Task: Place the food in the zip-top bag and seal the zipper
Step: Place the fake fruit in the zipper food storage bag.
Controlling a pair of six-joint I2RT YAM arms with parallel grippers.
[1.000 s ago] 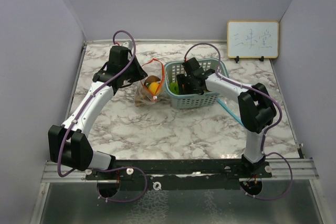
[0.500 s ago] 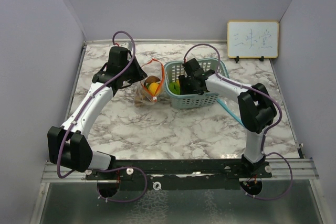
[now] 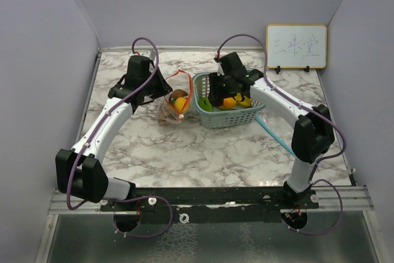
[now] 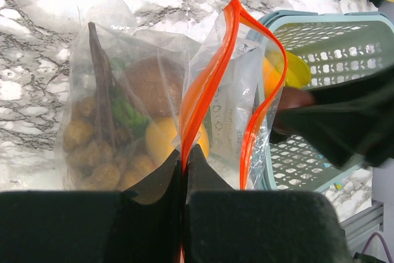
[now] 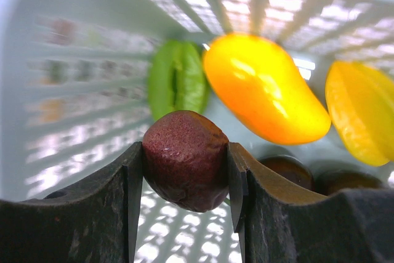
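The left end effector [image 4: 184,173] is pinched shut on the zip-top bag [image 4: 148,72] at its orange zipper strip, with several fruits in the bag just ahead. The right end effector [image 5: 184,170] clamps one plum [image 5: 183,152] inside the basket [image 5: 74,41]. One mango [image 5: 261,90] lies beyond. The bag's print is unreadable.

A white table [image 3: 184,152] with a grey-veined marble pattern carries everything, walled in by plain lavender panels on the left, back and right. A clear plastic zip-top bag [image 3: 171,108] with an orange zipper strip stands on it left of centre, its bottom resting on the marble. Just to its right sits a pale teal mesh plastic basket [image 3: 231,117], close beside the bag. A small wood-framed whiteboard [image 3: 296,46] stands on black feet at the far right corner, well apart from both. A black metal rail [image 3: 209,195] runs along the near edge.
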